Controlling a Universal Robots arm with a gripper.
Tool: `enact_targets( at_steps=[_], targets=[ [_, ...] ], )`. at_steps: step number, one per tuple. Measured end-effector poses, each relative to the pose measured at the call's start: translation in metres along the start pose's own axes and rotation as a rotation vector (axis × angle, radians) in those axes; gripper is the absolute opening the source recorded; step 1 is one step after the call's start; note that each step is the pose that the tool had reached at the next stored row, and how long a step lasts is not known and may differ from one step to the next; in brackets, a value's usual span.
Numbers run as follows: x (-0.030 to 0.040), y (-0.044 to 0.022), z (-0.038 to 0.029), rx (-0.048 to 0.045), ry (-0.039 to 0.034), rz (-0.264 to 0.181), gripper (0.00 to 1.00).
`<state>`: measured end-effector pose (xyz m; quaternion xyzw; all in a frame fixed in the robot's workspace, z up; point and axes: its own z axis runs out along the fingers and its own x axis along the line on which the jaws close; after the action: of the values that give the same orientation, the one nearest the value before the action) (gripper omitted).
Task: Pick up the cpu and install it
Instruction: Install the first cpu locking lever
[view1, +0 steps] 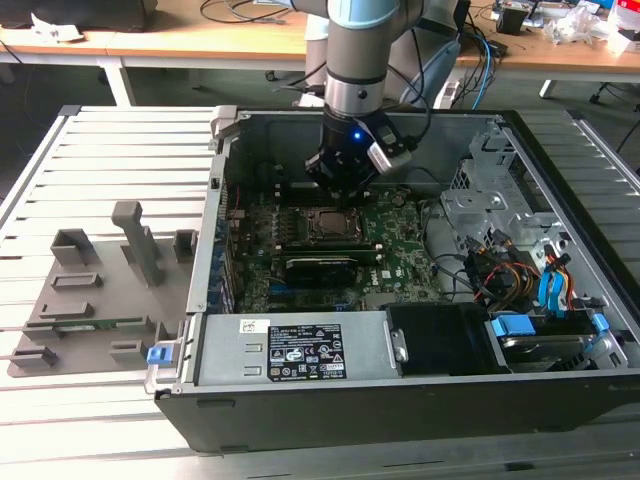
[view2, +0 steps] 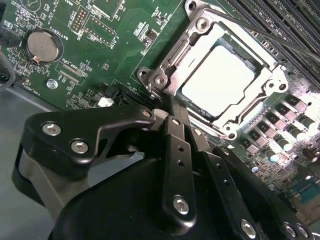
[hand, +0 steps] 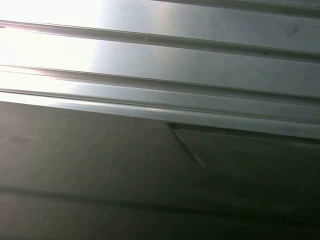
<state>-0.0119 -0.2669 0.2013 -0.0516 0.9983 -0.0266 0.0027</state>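
Gripper (view2: 167, 107) hung from the arm (view1: 350, 60), which reached straight down into the open computer case (view1: 560, 390), its fingers (view2: 175, 150) closed together and holding nothing. Just beyond the fingertips, the cpu (view2: 218, 76) lay flat in the socket (view2: 165, 82), pale top upward, square with the frame.

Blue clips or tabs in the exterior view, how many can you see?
3. One blue tab sits at the computer case's front corner on the exterior view's left; two blue clips sit among the drives on its right. Cables may hide more.
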Motion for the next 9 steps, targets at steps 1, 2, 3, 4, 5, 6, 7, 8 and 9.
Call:
enact_targets(
  at_steps=[1,2,3,4,5,6,7,8,9],
  targets=[
    [-0.0011,-0.0002,0.0011,0.0005,0.0002,0.0,0.11],
    [-0.0021,-0.0003,0.0018,0.0004,0.0002,0.0,0.11],
    [-0.0035,-0.0003,0.0026,0.0,-0.0001,-0.001,0.11],
    [-0.0054,-0.0008,0.0025,0.0002,0.0014,-0.002,0.11],
    [-0.0058,-0.0013,0.002,-0.0008,0.0025,-0.002,0.11],
    [-0.0063,-0.0013,0.002,-0.0014,0.0026,-0.002,0.11],
    [-0.0064,-0.0013,0.0018,-0.0015,0.0022,-0.002,0.11],
    [-0.0067,-0.001,0.0014,-0.0011,0.0012,-0.002,0.11],
    [-0.0072,-0.0005,0.0009,-0.0025,-0.0009,-0.002,0.11]
  ],
)
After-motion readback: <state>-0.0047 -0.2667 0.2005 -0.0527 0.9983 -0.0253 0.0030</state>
